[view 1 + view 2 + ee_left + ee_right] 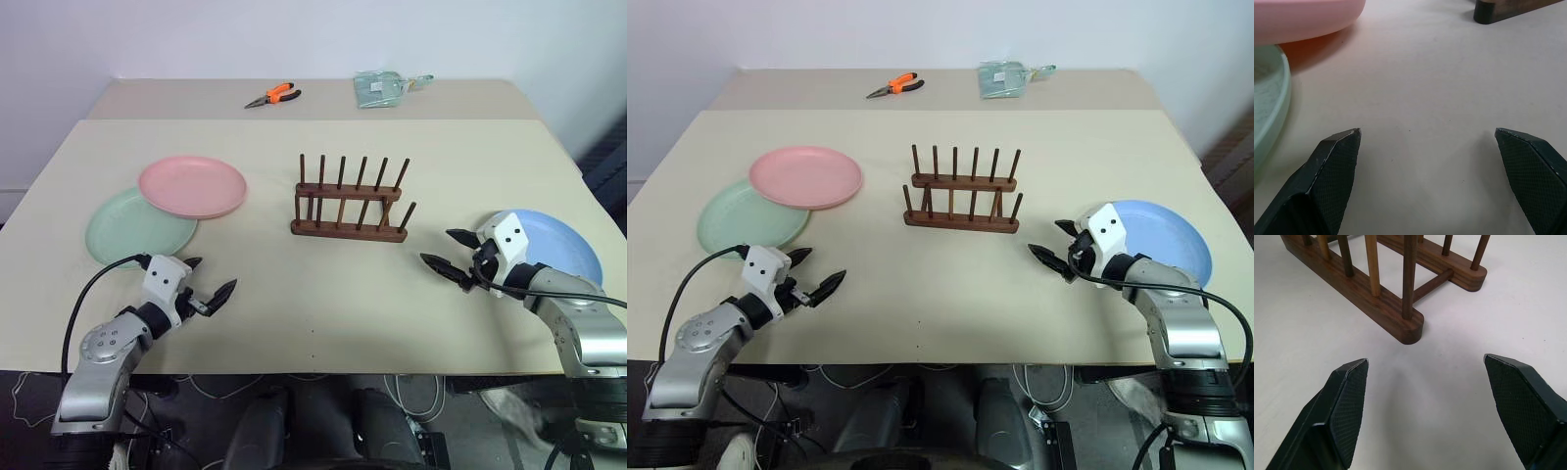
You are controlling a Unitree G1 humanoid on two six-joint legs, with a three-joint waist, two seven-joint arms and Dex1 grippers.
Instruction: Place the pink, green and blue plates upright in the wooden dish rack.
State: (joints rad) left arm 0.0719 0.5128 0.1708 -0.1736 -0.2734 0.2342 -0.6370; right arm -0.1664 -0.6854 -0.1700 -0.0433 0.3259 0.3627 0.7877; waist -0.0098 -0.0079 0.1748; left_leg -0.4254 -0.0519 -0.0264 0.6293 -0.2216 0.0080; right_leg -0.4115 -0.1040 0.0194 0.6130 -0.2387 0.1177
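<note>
The pink plate (192, 186) lies flat at the table's left, overlapping the far edge of the green plate (137, 227). At the right lies the blue plate (560, 247), flat too. The dark wooden dish rack (350, 208) stands empty in the middle. My left gripper (206, 282) hovers open just in front of the green plate, nothing between its fingers. My right gripper (452, 253) is open beside the blue plate's left edge, pointing at the rack's near end (1400, 323), holding nothing.
Orange-handled pliers (273, 96) and a pale green packet (380, 88) lie on the far table section. A seam runs across the table behind the rack. The front table edge is close under both arms, with cables below it.
</note>
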